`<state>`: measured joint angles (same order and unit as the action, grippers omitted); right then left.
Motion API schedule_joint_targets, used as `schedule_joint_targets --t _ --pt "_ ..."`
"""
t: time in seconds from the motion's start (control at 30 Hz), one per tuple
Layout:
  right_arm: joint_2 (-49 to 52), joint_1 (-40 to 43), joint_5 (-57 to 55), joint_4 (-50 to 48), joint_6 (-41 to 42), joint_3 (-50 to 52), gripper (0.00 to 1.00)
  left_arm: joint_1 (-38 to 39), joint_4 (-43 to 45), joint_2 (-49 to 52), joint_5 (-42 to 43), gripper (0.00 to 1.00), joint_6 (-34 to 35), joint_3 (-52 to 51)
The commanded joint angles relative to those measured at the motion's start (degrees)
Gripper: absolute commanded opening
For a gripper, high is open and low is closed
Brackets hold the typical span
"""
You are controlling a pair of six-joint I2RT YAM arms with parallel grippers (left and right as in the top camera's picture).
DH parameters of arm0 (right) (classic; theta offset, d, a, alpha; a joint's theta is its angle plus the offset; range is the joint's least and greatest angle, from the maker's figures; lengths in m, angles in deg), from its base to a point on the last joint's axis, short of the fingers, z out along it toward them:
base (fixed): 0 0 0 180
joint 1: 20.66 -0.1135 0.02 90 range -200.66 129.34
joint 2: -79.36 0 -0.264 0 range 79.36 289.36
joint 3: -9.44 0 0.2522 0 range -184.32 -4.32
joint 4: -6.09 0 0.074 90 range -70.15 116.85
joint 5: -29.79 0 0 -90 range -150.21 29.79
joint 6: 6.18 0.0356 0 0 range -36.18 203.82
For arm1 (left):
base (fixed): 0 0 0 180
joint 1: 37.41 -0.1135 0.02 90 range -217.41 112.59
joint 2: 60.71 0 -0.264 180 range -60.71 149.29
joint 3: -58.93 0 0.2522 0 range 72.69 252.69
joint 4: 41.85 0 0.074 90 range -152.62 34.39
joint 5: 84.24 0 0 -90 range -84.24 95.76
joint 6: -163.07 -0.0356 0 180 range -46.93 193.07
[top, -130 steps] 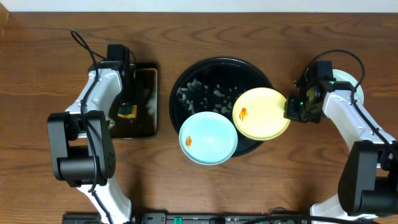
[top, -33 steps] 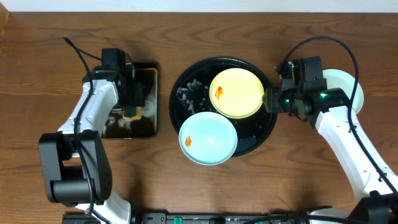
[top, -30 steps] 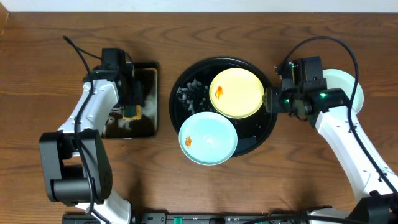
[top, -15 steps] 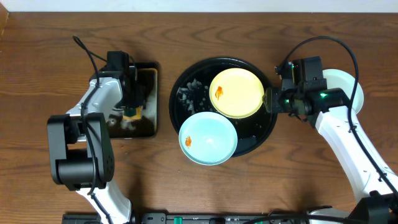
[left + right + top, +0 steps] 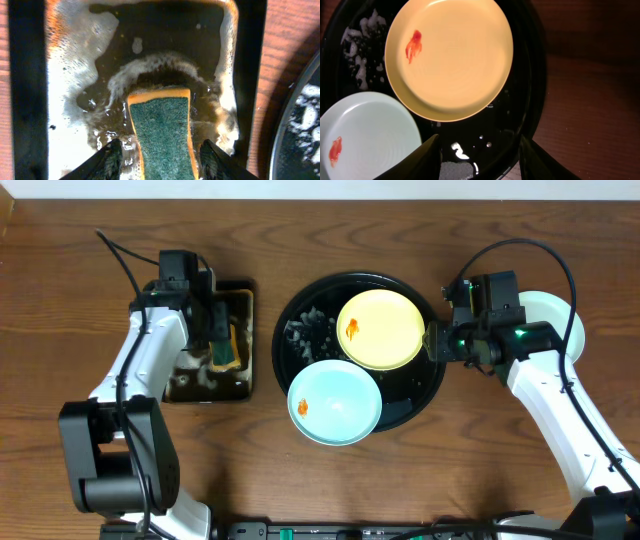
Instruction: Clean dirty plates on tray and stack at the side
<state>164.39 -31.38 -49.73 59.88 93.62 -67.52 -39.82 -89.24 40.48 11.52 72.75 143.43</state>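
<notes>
The round black tray [image 5: 400, 398] holds the pale yellow plate [image 5: 380, 330] at its far side and a mint-blue plate [image 5: 335, 402] at its near edge, each with an orange smear. Both show in the right wrist view, the yellow plate [image 5: 450, 55] and the mint plate [image 5: 365, 135]. A second mint plate [image 5: 558, 315] lies on the table at the right, partly under the right arm. My right gripper [image 5: 437, 342] [image 5: 480, 160] is open and empty over the tray's right rim [image 5: 530, 100]. My left gripper [image 5: 220, 340] [image 5: 162, 160] is open, its fingers astride the sponge.
The green-and-yellow sponge [image 5: 228, 346] [image 5: 160, 130] lies in the small rectangular black tray [image 5: 190, 385] [image 5: 30, 100], amid brownish water and foam. White foam flecks [image 5: 305, 330] sit on the round tray's left part. Bare wood surrounds both trays.
The yellow plate went from the tray's right edge onto its far middle and was let go. Lately my left gripper moved up the small tray, the sponge shifting with it. The right arm rose and moved left, then stayed still.
</notes>
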Motion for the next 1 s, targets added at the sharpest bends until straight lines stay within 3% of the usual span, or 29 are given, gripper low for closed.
schedule_joint_targets --t 0.0,0.3,0.47,0.53,0.6,0.63,0.67,0.97 --pt "0.6 0.2 0.1 0.1 -0.4 -0.2 0.48 0.1 -1.9 0.8 -2.2 0.53 0.1 0.5" --pt "0.6 0.2 0.1 0.1 -0.4 -0.2 0.47 0.1 0.1 7.9 -2.0 0.57 0.3 -2.7" --pt "0.6 0.2 0.1 0.1 -0.4 -0.2 0.47 0.1 1.0 10.2 3.8 0.56 0.6 -2.7" --pt "0.6 0.2 0.1 0.1 -0.4 -0.2 0.47 0.1 1.3 10.4 4.3 0.48 0.6 -2.7" --pt "0.6 0.2 0.1 0.1 -0.4 -0.2 0.47 0.1 1.3 10.4 4.2 0.34 0.6 -2.7" --pt "0.6 0.2 0.1 0.1 -0.4 -0.2 0.47 0.0 1.3 10.4 4.1 0.14 0.6 -2.7" --pt "0.6 0.2 0.1 0.1 -0.4 -0.2 0.47 -0.2 1.2 10.4 4.1 0.08 0.6 -2.6" --pt "0.6 0.2 0.1 0.1 -0.4 -0.2 0.47 -2.4 -3.9 7.6 4.1 0.08 0.6 1.9"
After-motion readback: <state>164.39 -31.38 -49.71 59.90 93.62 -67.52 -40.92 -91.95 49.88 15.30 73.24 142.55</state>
